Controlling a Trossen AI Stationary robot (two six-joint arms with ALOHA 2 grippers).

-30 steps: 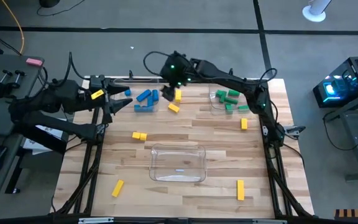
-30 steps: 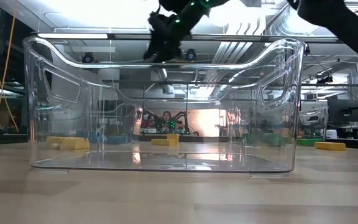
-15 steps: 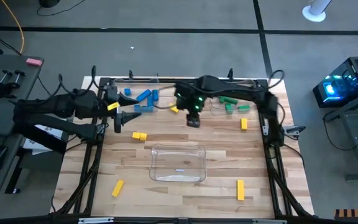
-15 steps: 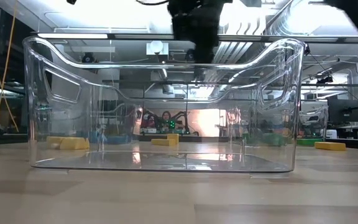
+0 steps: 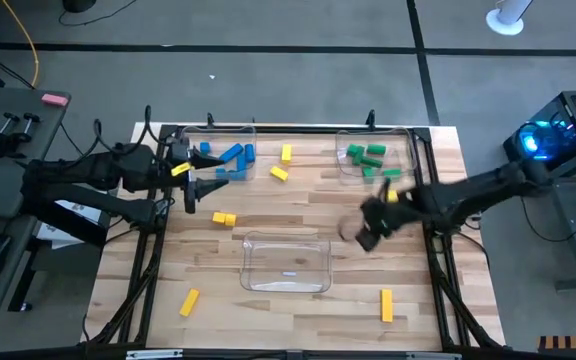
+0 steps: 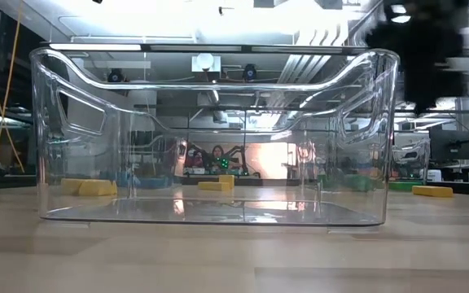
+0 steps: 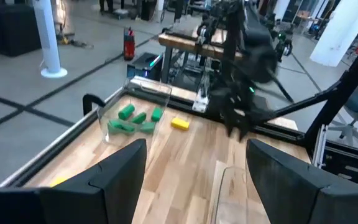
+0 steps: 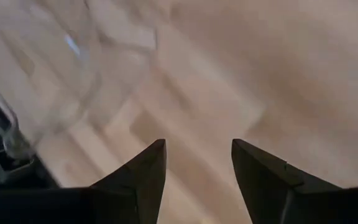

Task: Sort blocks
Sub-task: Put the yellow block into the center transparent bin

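Yellow blocks lie loose on the wooden table: two near the far edge (image 5: 286, 152) (image 5: 279, 173), a pair left of centre (image 5: 224, 218), one on the right (image 5: 392, 198), two near the front (image 5: 189, 302) (image 5: 386, 305). Blue blocks (image 5: 230, 156) lie in the far-left clear bin, green blocks (image 5: 366, 158) in the far-right one. My left gripper (image 5: 196, 185) hovers by the blue bin, open (image 7: 196, 144), with nothing between its fingers. A yellow bit (image 5: 180, 170) shows on it from above; whether that is a block I cannot tell. My right gripper (image 5: 366, 238), blurred, is open (image 8: 197, 144) over bare wood right of the middle bin.
A clear bin with no blocks in it (image 5: 286, 262) sits at the table's centre front and fills the low view (image 6: 218, 138). The right arm (image 6: 422, 49) shows blurred above its right end. Bare wood lies between the bins and around the front corners.
My right arm has swung fast from the far side beside the blue bin, across the table's middle, toward the right and near side, ending right of the middle bin. My left gripper moved a little toward the right and near side, then held still.
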